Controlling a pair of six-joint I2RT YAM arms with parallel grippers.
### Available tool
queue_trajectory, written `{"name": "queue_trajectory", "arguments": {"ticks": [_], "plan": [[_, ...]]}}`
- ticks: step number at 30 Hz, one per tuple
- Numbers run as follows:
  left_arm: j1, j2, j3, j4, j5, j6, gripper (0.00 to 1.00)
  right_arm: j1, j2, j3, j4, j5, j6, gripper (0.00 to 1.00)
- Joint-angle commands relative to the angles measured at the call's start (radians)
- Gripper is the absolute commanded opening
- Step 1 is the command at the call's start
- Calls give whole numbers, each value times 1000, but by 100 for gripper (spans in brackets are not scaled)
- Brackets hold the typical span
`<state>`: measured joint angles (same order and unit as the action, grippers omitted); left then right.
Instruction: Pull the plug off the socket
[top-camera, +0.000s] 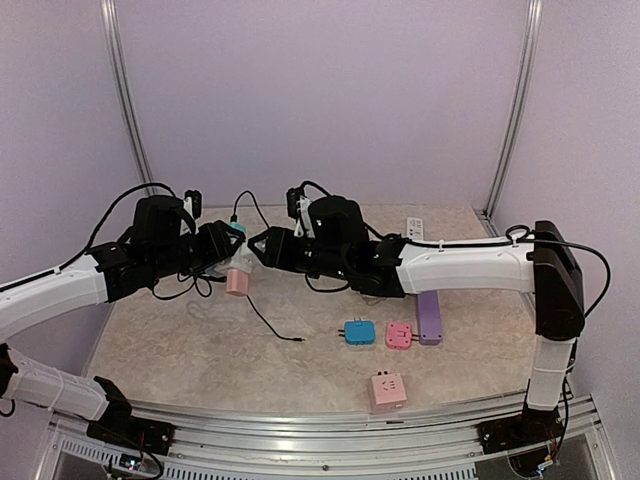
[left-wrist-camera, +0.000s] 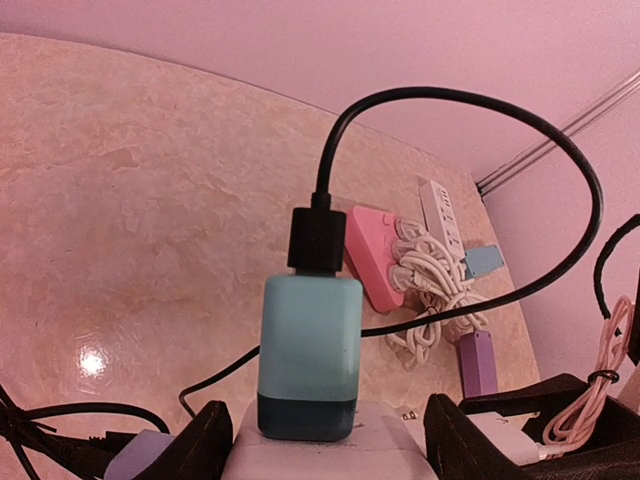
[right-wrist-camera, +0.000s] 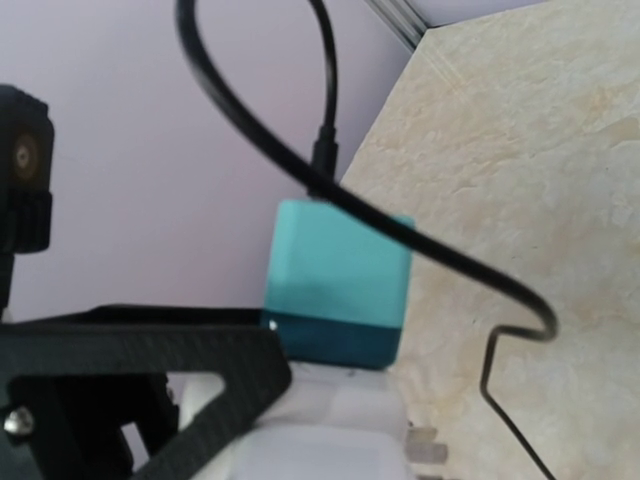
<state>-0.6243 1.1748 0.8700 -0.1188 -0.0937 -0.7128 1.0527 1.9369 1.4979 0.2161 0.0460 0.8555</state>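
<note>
Up close, left end effector (left-wrist-camera: 330, 442) pinches socket (left-wrist-camera: 385, 445), plug (left-wrist-camera: 308, 350) seated; right end effector (top-camera: 258, 245) unclear.

1 teal plug (left-wrist-camera: 308, 350), 1 blue adapter (top-camera: 356, 331), 2 loose pink adapters (top-camera: 398, 335) (top-camera: 388, 390), 1 purple strip (top-camera: 430, 317), 1 white strip (top-camera: 414, 227)

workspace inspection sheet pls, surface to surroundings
surface: beige marbled table, glossy
job's things: teal plug seated in socket
clutter: blue adapter, pink adapter, pink cube, purple block, white power strip
grippers: left gripper clamps the socket; right gripper beside the plug, grip unclear
cables: black cable loops from the plug; white cord bundle by the strip
surroundings: lilac walls, metal frame posts
</note>
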Motion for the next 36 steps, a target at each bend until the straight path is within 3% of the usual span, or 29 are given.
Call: {"name": "queue_trajectory", "arguments": {"ticks": [1, 7, 19, 36], "plan": [[-34, -18, 17, 109, 82, 23, 31, -26, -20, -55, 34, 46, 21, 0], [-34, -23, 17, 141, 122, 40, 31, -52, -50, -125, 116, -10, 49, 0], [-34, 13, 40, 122, 131, 39, 31, -48, -70, -112, 42, 48, -3, 0], [-34, 63, 72, 54, 115, 42, 30, 24, -18, 115, -320, 309, -165, 0]]}}
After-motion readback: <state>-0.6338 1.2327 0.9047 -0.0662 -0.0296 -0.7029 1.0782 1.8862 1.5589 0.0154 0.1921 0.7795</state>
